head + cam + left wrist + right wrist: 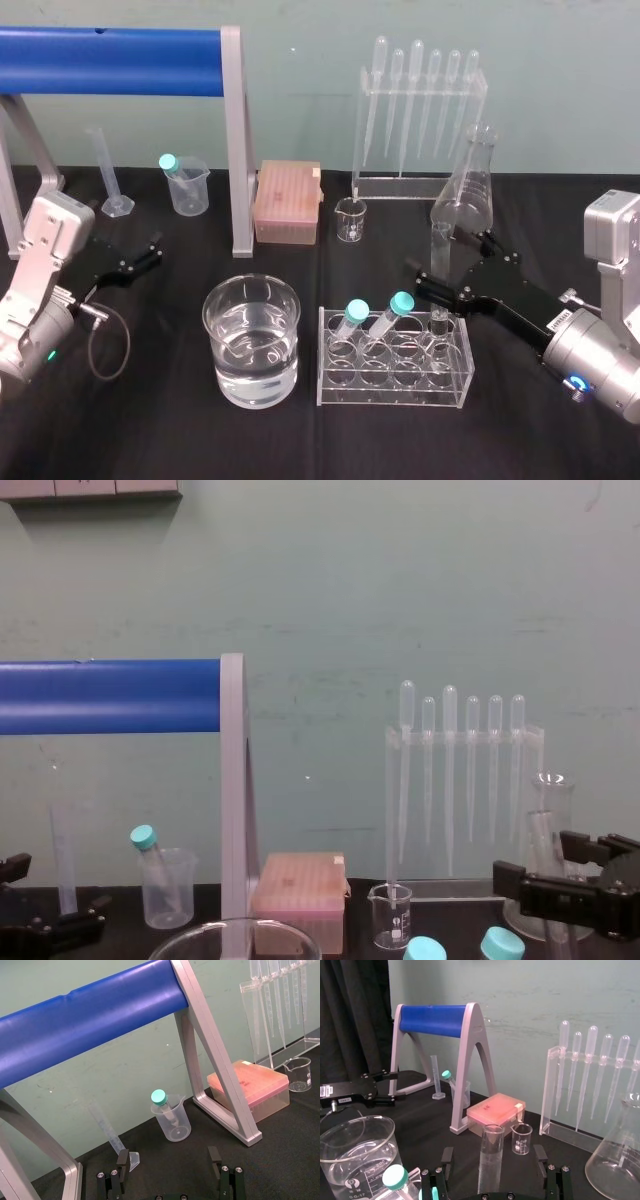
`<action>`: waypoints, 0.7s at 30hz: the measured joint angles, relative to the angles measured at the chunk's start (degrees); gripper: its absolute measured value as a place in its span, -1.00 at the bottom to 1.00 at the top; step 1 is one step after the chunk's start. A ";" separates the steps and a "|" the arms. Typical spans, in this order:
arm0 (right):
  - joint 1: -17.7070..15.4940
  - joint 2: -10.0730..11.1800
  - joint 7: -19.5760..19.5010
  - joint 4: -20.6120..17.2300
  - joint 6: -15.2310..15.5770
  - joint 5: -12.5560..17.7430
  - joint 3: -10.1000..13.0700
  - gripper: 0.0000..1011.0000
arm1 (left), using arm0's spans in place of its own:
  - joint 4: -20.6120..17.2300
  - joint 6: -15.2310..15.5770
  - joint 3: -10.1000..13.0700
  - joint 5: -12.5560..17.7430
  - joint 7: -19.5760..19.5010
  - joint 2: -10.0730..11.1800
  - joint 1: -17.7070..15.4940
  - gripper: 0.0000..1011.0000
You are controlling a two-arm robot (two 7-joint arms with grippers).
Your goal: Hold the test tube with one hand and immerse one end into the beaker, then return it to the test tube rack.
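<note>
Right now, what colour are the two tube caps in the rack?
Teal caps, clearest in the head view.

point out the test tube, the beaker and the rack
test tube (490,1160), right wrist view, middle of its clear wall
beaker (255,375), head view, front wall below the waterline
rack (395,393), head view, lower front panel

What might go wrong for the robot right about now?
The right gripper has its jaws open around the test tube in the rack; closing off-centre may tip or crack it. The flask and capped tubes stand close and might get bumped. The left gripper idles far left.
</note>
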 joint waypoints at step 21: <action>0.39 -1.07 1.38 1.20 1.58 -0.49 0.54 0.98 | 0.00 0.00 0.00 0.00 0.00 0.00 0.00 0.98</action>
